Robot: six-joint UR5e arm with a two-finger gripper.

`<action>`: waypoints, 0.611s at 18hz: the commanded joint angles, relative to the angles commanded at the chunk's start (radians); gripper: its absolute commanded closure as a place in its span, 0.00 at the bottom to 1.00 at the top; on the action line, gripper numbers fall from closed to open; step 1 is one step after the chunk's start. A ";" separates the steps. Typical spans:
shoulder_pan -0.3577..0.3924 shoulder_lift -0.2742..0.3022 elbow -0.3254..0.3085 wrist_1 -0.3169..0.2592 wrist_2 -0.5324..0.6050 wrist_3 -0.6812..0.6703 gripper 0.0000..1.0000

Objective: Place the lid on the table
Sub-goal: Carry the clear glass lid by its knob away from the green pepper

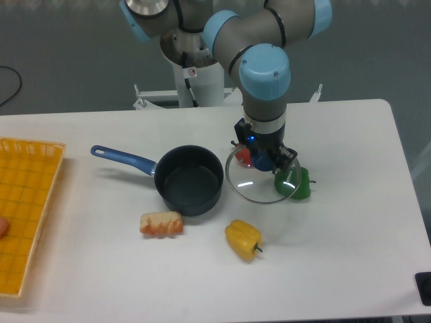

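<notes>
arm: grey tubes | light-blue joint caps | black tool, blue light

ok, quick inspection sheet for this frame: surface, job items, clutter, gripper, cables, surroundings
surface: white table, bare towards the front right.
job's things: lid right of the saucepan, tilted, its right edge against the green pepper.
clutter: yellow pepper, bread roll, yellow tray at left edge.
gripper: gripper at the lid's blue knob; grip cannot be confirmed.
cables: one black cable at far left.
surroundings: grey floor; dark object at bottom right corner.
</notes>
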 joint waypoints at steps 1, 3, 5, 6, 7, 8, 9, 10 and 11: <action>0.000 0.000 0.000 0.000 0.000 -0.001 0.49; 0.006 0.000 0.000 0.000 0.000 0.000 0.49; 0.011 0.000 0.000 0.000 0.000 0.000 0.49; 0.018 0.000 0.000 0.002 0.000 0.000 0.49; 0.026 -0.002 0.000 0.002 -0.002 0.000 0.49; 0.034 -0.003 0.000 0.002 -0.002 0.000 0.49; 0.047 -0.008 0.000 0.003 -0.003 0.000 0.49; 0.058 -0.011 0.000 0.006 -0.006 0.000 0.49; 0.067 -0.014 0.002 0.011 -0.006 0.000 0.49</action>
